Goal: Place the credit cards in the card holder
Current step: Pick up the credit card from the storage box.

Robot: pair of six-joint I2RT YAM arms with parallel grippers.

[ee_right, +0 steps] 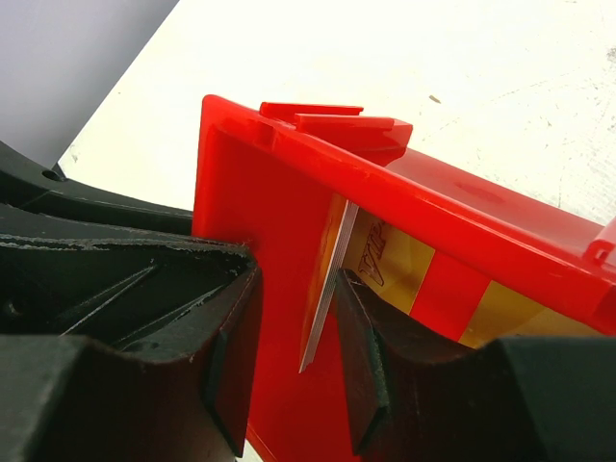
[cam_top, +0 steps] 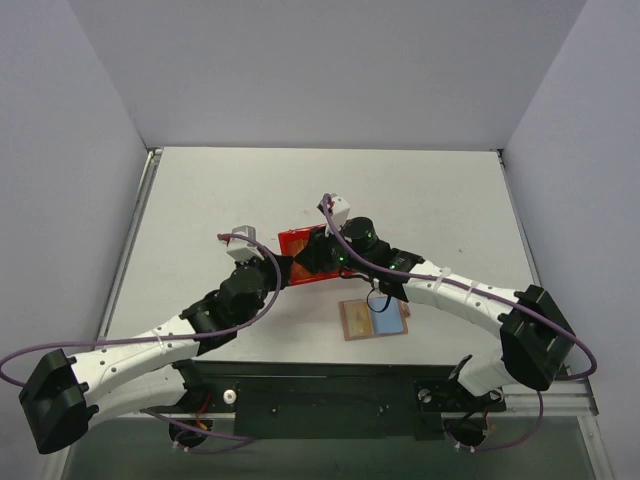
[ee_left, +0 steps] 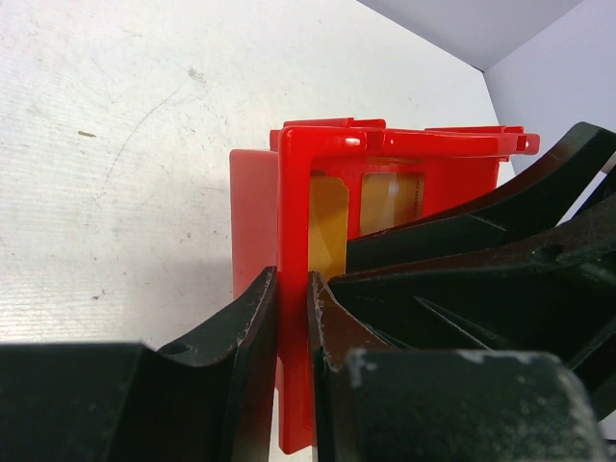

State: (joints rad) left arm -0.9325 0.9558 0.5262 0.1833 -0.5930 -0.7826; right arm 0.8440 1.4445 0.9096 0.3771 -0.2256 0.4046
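table (cam_top: 200, 200): white, flat, closed in by pale panels along the far, left and right edges.
left arm (cam_top: 130, 355): stretched from the near left corner toward the middle of the table.
right arm (cam_top: 460, 295): stretched from the near right corner toward the middle, meeting the left arm at the bin.
red plastic bin (cam_top: 298, 245): about the middle of the table, with both grippers at it.
card holder (cam_top: 375, 320): lying open and flat between the bin and the near edge, a little right of centre. Tan on one half, light blue on the other, apart from both grippers.
left gripper (ee_left: 292, 279): narrow, pinched on a wall of the bin, one finger on each face of it.
right gripper (ee_right: 296, 289): partway apart, down at the bin. One card on edge between the fingers, leaning on one finger (ee_right: 366, 366) and clear of the other.
credit cards (ee_right: 404, 269): gold-yellow, inside the bin. Several against its inner side, one (ee_right: 325, 289) upright between the right fingers.
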